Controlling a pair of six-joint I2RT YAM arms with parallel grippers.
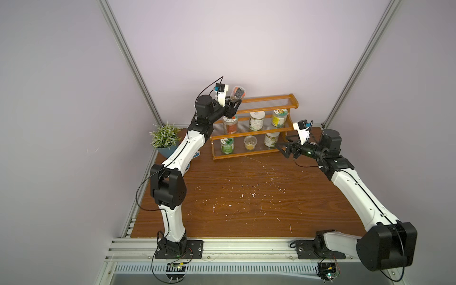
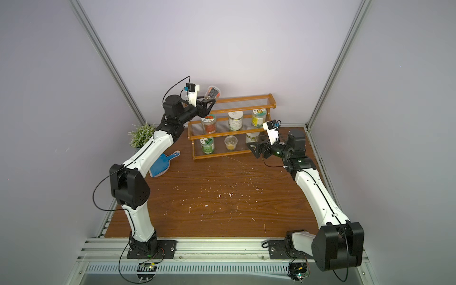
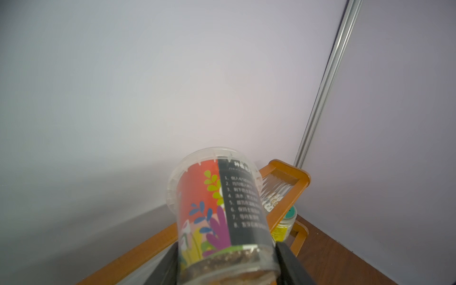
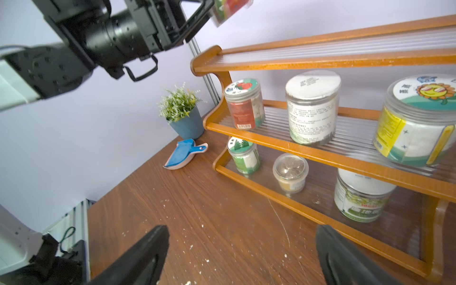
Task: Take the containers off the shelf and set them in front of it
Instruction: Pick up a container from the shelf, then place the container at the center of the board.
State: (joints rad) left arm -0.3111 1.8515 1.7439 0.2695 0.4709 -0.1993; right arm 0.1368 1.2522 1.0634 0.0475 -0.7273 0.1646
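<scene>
A robotics lab test cell: plain pale panels in aluminium extrusion posts (image 1: 128, 61) enclose a wood-grain tabletop (image 1: 246, 197) carrying a jar-filled shelf (image 1: 269, 102). The left arm (image 1: 170, 222) and right arm (image 1: 357, 192) are bolted to an aluminium rail (image 1: 246, 249), with bare circuit boards (image 1: 175, 267) and loose cables by their bases.

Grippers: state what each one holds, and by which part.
Left gripper grips the colourful-label cup by its bottom end, above the shelf. Right gripper holds nothing; its jaws stand open.

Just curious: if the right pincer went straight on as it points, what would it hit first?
The right pincer would probably meet the shelf's middle front rail or the red-labelled jar at its left end first; depth is unclear.
</scene>
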